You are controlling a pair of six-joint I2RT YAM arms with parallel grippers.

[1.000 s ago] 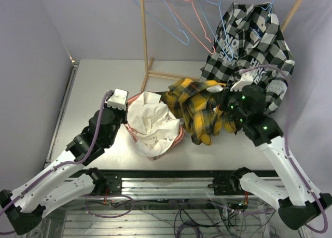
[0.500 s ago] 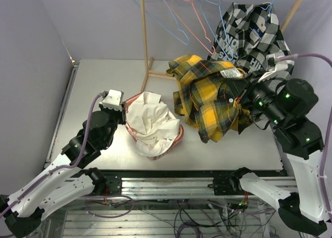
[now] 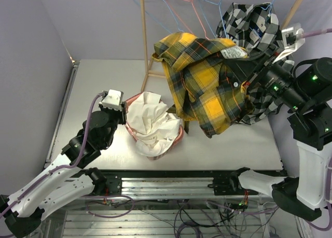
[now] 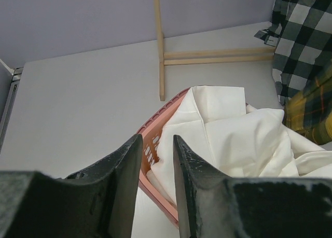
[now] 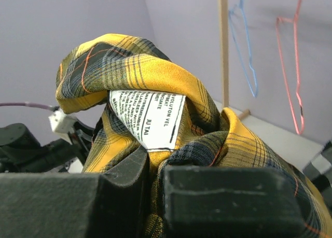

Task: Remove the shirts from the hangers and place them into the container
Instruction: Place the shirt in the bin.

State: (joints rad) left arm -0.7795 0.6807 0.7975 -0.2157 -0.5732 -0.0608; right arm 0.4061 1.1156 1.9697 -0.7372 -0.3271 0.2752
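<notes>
Right gripper [image 5: 155, 168] pinches the plaid shirt [image 3: 207, 87], raised above the table [image 3: 104, 82], right of the basket [image 4: 165, 106]. Left gripper [image 4: 155, 143], jaws part open, is empty above the basket's left rim; white shirt [image 3: 150, 121] lies inside.

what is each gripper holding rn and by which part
Right gripper: the yellow plaid shirt, pinched at bunched cloth just below its label. Left gripper: jaws apart above the basket rim; it holds nothing.
</notes>
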